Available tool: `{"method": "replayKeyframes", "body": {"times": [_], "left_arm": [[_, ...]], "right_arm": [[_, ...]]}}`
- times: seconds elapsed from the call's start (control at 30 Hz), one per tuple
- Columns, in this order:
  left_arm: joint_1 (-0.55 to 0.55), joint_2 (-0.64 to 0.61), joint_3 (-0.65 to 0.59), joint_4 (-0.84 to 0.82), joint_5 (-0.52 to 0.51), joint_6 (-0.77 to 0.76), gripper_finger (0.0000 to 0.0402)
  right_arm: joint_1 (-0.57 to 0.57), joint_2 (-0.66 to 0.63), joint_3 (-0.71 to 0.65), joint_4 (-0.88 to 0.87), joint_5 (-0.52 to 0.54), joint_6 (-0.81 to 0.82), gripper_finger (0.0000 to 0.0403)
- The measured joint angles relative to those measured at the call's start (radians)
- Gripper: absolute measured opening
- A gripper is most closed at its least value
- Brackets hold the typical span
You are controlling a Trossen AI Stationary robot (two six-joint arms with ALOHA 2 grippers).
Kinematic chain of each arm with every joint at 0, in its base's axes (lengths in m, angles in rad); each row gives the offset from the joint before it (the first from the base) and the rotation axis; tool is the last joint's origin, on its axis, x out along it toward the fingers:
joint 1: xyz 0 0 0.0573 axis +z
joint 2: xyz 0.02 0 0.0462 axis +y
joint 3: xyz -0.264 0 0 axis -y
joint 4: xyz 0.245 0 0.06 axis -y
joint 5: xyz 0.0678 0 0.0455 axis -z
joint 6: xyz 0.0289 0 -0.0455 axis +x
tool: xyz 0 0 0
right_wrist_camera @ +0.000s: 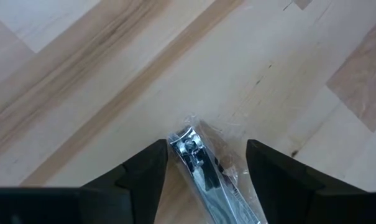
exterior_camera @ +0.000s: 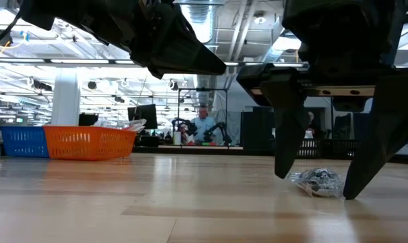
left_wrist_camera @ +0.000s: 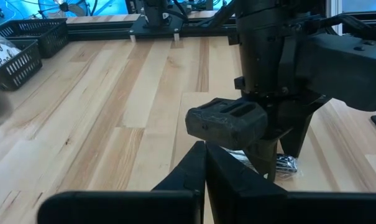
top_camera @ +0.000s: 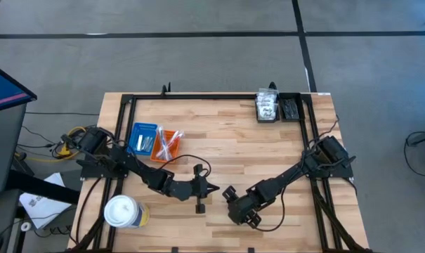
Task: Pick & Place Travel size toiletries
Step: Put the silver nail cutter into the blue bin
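A crinkly clear packet (right_wrist_camera: pixel 197 165) with a shiny metal item inside lies flat on the wooden table. My right gripper (right_wrist_camera: pixel 206 149) hangs over it near the table's front middle, open, fingers pointing down, one on each side of the packet (exterior_camera: pixel 316 182). No touch shows. My left gripper (top_camera: pixel 211 187) hovers just to the left of it, shut, holding nothing. More small toiletries lie in the blue tray (top_camera: pixel 143 138) and the orange tray (top_camera: pixel 166 144) at the left. White-filled packets fill a black basket (top_camera: pixel 267 107) at the far right.
A big white lidded cup (top_camera: pixel 121 211) stands at the near left corner. A second black basket (top_camera: pixel 291 107) sits beside the first at the far edge. A black frame rail (top_camera: pixel 212 97) borders the table. Bare wood (top_camera: pixel 226 133) stretches across the middle. A person sits far back in the room (exterior_camera: pixel 204 123).
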Motion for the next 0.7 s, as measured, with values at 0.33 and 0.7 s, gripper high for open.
{"method": "replayKeyframes", "body": {"times": [0.33,0.7], "left_arm": [[0.0,0.0,0.0,0.0,0.0,0.0,0.0],[0.0,0.0,0.0,0.0,0.0,0.0,0.0]], "right_arm": [[-0.004,0.0,0.0,0.0,-0.013,0.0,0.0184],[-0.013,0.001,0.0,0.0,-0.06,0.027,0.0097]]}}
